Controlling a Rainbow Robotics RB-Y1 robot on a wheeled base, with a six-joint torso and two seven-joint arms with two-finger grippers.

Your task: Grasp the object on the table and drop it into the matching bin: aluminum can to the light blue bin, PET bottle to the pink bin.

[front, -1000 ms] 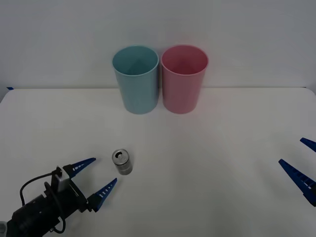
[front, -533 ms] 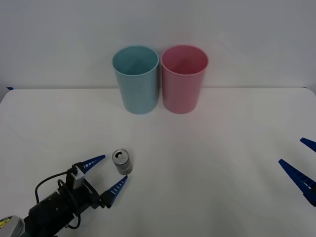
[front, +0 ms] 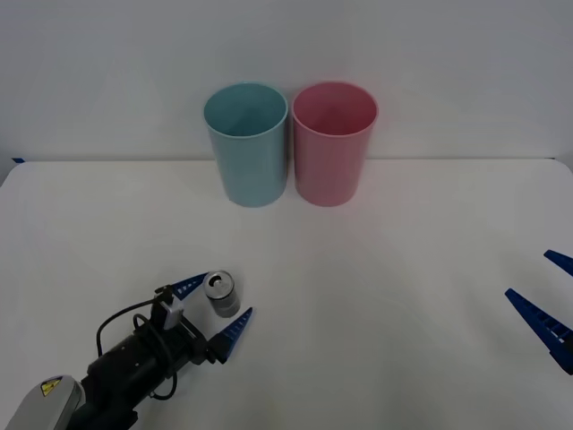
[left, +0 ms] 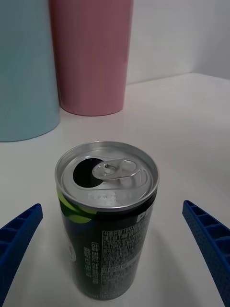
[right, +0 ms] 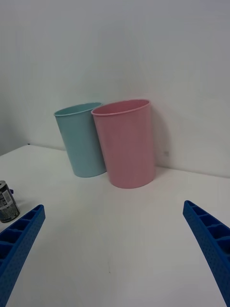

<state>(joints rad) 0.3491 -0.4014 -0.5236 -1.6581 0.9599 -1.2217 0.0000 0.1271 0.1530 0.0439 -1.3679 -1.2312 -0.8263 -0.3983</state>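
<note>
The left tool (front: 218, 307) sits low on the near-left part of the white surface (front: 403, 269), its two blue ribbed fingers (front: 189, 285) spread apart. The can (front: 219, 294) stands upright between them, with one finger just beside it on the far-left side and the other on the near-right side; no contact is visible. From the left wrist view the can (left: 107, 216) rises in the middle of the gap, with clear space to the finger at either corner. Its silver top carries a pull tab and an open mouth, and its body is dark with a green patch and small print.

Farther back, near the wall, the blue bin (front: 246, 143) stands upright at the rear of the surface, left of centre. The pink bin (front: 334, 143) stands just beside it on the right, the two nearly touching at the rims; whether they actually meet cannot be told. Both are well apart from the can.

The right tool (front: 548, 291) rests at the far right edge of the front view, fingers apart and holding nothing. Its wrist view looks across the surface at both bins (right: 81, 139) (right: 127, 141) and the can (right: 7, 201) beyond one finger.
</note>
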